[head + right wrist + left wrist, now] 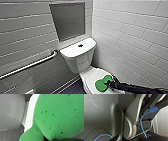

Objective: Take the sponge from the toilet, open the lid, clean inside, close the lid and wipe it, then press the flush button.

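The toilet (77, 60) stands in the corner of the tiled room with its lid (90, 75) down, so the bowl is covered and nothing of its inside can be seen. The sponge (103, 84) lies flat on the lid, bright green with a pinched waist, directly in front of the right claw (113, 82) and touching it. From the right wrist, the sponge (56, 115) sits right up against the camera, with a strip of white lid (30, 114) showing past its edge.

The right arm (136, 88) reaches in low and nearly level over the toilet's side nearest the right-hand wall, with the dark claw at its end meeting the near edge of the sponge. The claw is clamped on the sponge.

Beyond the claw, past the sponge and the lid, rises the boxy tank, its flat cover shut and the dark flush button (80, 45) in the middle of it. Farther off on the left, a metal grab bar (32, 63) slants along the grey wall.
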`<state>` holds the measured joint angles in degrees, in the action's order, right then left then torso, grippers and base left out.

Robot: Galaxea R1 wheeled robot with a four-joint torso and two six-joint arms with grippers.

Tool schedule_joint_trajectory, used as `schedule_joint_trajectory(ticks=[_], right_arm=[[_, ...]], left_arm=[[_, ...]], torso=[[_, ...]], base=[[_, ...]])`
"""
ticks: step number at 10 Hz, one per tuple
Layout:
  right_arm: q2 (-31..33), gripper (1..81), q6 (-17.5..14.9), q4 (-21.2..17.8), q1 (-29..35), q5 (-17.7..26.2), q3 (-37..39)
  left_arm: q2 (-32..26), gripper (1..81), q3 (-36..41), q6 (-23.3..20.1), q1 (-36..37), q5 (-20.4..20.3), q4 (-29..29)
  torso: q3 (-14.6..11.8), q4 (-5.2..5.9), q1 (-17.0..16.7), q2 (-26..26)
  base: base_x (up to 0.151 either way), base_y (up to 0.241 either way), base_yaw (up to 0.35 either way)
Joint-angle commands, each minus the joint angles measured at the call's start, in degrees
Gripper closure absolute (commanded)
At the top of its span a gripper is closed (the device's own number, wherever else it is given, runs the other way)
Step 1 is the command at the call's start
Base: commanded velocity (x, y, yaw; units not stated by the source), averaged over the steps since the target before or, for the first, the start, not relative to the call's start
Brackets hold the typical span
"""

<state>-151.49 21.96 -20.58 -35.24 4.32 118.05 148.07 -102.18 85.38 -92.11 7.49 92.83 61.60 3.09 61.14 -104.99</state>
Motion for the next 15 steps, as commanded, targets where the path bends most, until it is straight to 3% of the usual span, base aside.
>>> schedule_joint_trajectory(ticks=[1,5,10,15], right_arm=[[15.0,81.1,-0.3,-0.7,-0.7,-2.2,-14.8],[20.9,81.1,-0.8,-0.7,-8.8,-3.7,-16.9],[35.4,81.1,-0.9,-0.6,-14.5,-6.2,-32.0],[44.0,81.1,-1.2,5.3,-14.5,-6.3,-46.9]], left_arm=[[-0.7,1.0,2.3,-0.2,-0.3,0.8,0.1],[-0.5,1.0,2.2,-0.2,-0.1,0.9,0.2],[-0.1,1.0,3.1,-0.6,0.7,0.9,0.2],[-0.2,1.0,3.6,-0.8,1.0,0.8,0.3]], torso=[[0.0,0.00,0.0,0.0],[0.0,0.00,0.0,0.0],[0.0,0.00,0.0,0.0],[0.0,0.00,0.0,0.0]], base=[[0.000,0.000,0.000],[0.000,0.000,0.000],[0.000,0.000,0.000],[0.000,0.000,0.000]])
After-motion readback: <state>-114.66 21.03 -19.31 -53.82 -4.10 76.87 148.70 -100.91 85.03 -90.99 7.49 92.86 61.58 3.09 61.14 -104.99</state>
